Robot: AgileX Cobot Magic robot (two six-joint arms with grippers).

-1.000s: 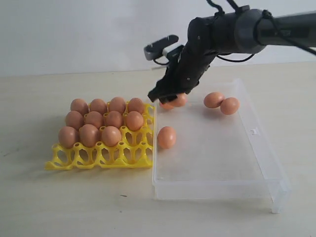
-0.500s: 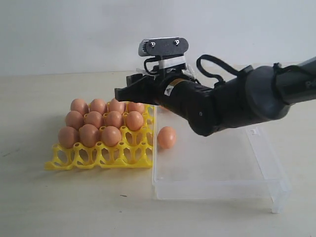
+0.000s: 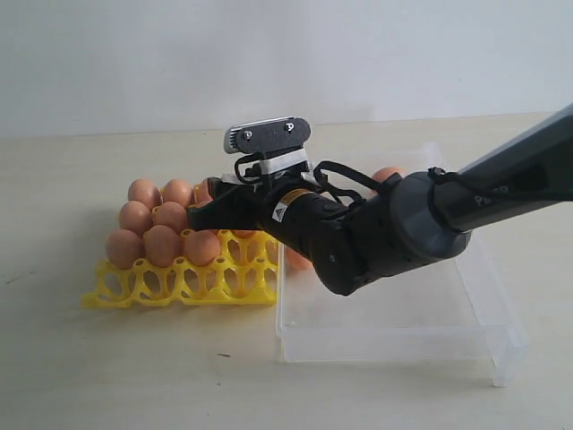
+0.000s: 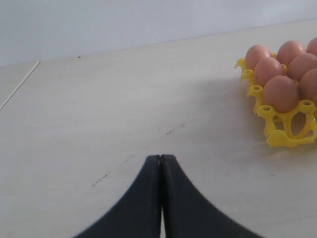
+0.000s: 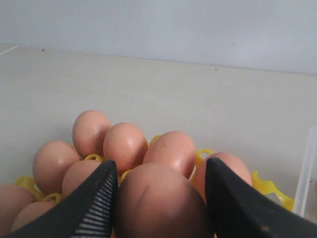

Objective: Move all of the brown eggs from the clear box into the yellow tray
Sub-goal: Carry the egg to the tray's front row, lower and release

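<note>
Farthest left, the left end effector (image 4: 160, 157) hangs low over the bare tabletop (image 4: 89, 114). Its two dark fingers are pressed together with nothing between them, well to the left of the tray.

The yellow tray (image 3: 179, 288) lies on the left of the tabletop, with brown eggs (image 3: 161, 245) seated in its back rows. Eight show plainly and the arm hides the rest. The near row of cups is empty.

Over the tray's right part, the right end effector (image 5: 159, 171) grips the held egg (image 5: 158, 203) with a finger on either side. The egg sits just above the seated ones and does not look settled in a cup yet.

Just beside the tray on the right stands the clear box (image 3: 403, 340). One egg (image 3: 295, 260) peeks out under the arm by the tray-side wall, and another (image 3: 386, 172) shows at the far wall. The arm may hide more.

By this showing the task is well past half done. What is left is to seat this egg and fetch those left in the box.

The wrist carries a small triangular warning sticker (image 3: 286, 212), and the arm's link at the right has pale lettering (image 3: 495, 193). Both are too blurred to read.
</note>
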